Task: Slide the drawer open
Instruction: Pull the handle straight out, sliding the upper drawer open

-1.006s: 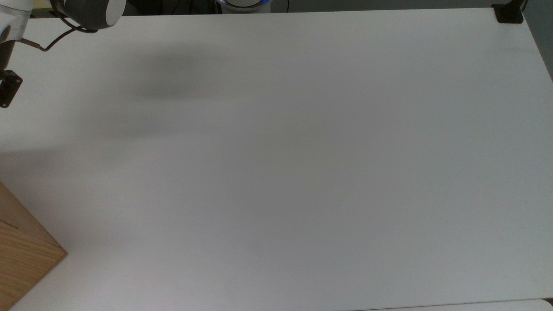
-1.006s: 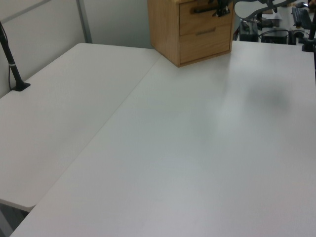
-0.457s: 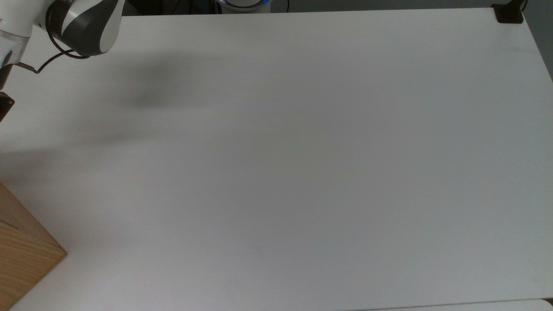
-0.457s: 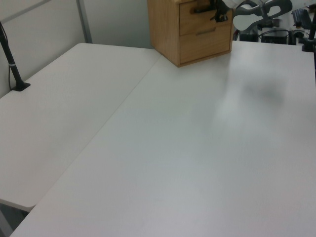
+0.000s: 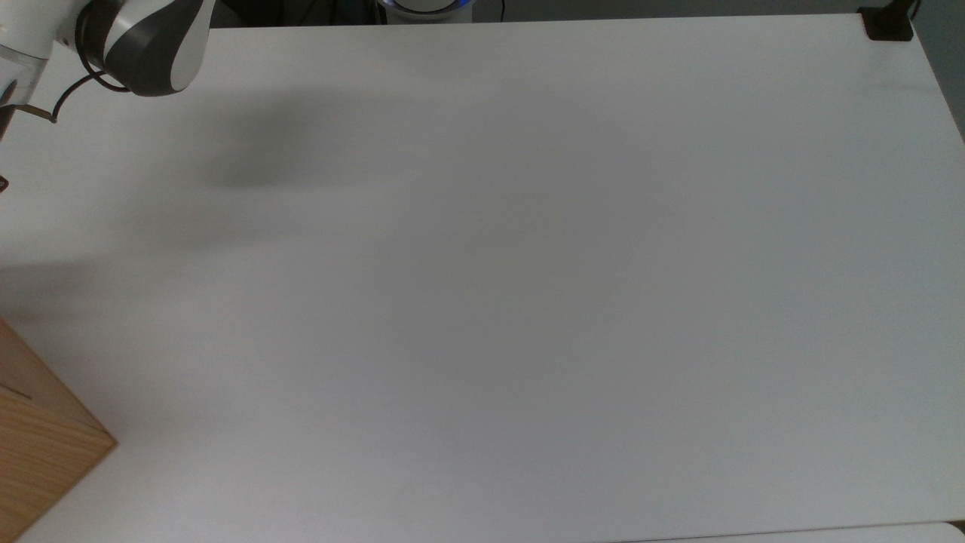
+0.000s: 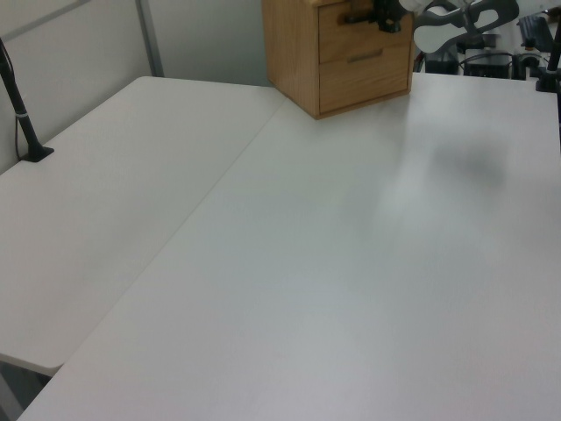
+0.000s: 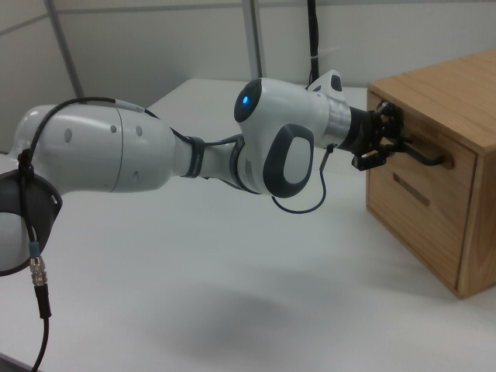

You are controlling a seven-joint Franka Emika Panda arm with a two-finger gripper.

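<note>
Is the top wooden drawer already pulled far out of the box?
No, the light wooden top drawer sits nearly flush with the wooden cabinet, the pincer at its handle.

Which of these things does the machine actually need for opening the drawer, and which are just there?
Needed:
- upper pine-wood drawer with black bar handle
- black two-finger gripper, at that handle

Just there:
- lower wooden drawer
- plain wooden cabinet body
- white table
- black clamp at the table corner

I can read no text, label, brand or number anywhere: none on the arm's shell, the wooden cabinet, or the white desk in my views.
</note>
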